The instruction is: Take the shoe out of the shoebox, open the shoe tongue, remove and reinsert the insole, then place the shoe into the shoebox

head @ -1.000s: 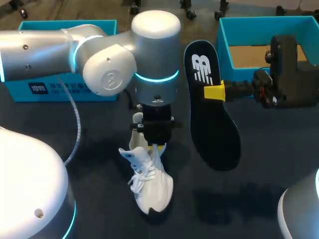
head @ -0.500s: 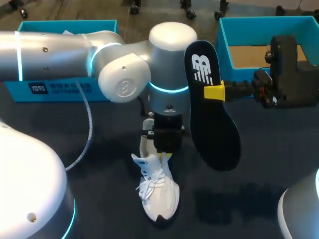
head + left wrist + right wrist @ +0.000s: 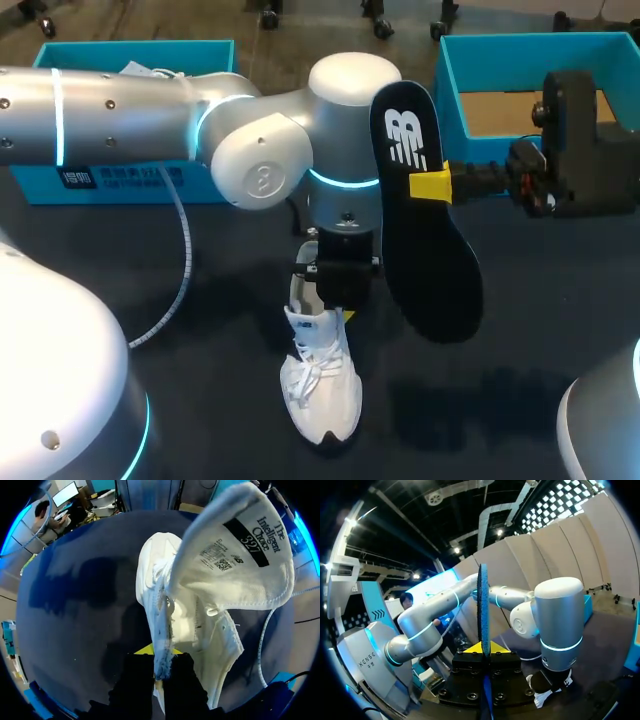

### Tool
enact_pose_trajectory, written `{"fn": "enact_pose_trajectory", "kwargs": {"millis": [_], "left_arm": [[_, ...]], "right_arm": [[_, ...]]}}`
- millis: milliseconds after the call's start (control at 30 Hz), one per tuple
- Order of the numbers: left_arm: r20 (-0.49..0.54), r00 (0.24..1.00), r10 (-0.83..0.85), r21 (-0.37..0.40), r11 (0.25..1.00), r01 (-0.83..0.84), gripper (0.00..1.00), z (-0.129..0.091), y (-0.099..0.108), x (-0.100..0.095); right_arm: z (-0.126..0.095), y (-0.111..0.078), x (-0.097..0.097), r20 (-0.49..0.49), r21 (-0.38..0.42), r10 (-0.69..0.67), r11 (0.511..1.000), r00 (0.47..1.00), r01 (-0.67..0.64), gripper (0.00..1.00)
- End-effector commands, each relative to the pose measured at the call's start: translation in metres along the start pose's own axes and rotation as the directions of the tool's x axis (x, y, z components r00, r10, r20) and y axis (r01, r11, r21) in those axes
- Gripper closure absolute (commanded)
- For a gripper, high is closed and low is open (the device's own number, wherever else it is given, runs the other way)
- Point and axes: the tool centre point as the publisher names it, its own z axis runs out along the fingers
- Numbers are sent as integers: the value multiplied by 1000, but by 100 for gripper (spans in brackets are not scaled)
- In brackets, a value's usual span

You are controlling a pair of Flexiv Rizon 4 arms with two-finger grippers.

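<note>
A white shoe (image 3: 321,385) stands on the dark table, toe toward the front edge. My left gripper (image 3: 336,310) comes straight down on its heel end and is shut on the shoe's collar edge. In the left wrist view the left gripper (image 3: 162,666) pinches that thin side wall of the shoe (image 3: 200,635), and the tongue (image 3: 240,555) is folded back, its label showing. My right gripper (image 3: 433,185) is shut on the black insole (image 3: 430,250), held in the air to the right of the shoe. The right wrist view shows the insole (image 3: 483,605) edge-on between the right gripper (image 3: 483,651).
A teal shoebox (image 3: 455,95) with a brown bottom stands at the back right behind my right arm. A teal box (image 3: 130,180) at the back left holds something white. My left arm (image 3: 260,170) crosses the table's middle, close beside the insole.
My left arm has moved to the right, taking the shoe with it across the table toward the insole. The right arm and the insole have stayed still.
</note>
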Motion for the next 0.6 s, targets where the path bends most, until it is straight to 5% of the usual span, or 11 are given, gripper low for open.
{"fn": "enact_pose_trajectory", "kwargs": {"millis": [33, 133, 167, 233, 467, 600], "left_arm": [[-4, 1000, 11, 17, 1000, -11, 64, 4, 5, -6], [25, 1000, 10, 28, 1000, -11, 49, 0, 7, -9], [38, 999, 10, 30, 999, -11, 26, -4, 7, -9], [70, 998, 11, 33, 999, -13, 0, -12, 9, -8], [263, 965, 9, 35, 999, -19, 0, -58, 19, 7], [510, 860, -28, 26, 1000, 17, 0, -92, 18, 11]], "right_arm": [[3, 0, 1, 4, 0, 1, 1000, 1000, -1, 100], [3, 0, 1, 4, 0, 1, 1000, 1000, -1, 100], [3, 0, 1, 4, 0, 1, 1000, 1000, -1, 100], [3, 0, 1, 4, 0, 1, 1000, 1000, -1, 100], [3, 0, 1, 4, 0, 1, 1000, 1000, -1, 100], [3, 0, 1, 4, 0, 1, 1000, 1000, -1, 100]]}}
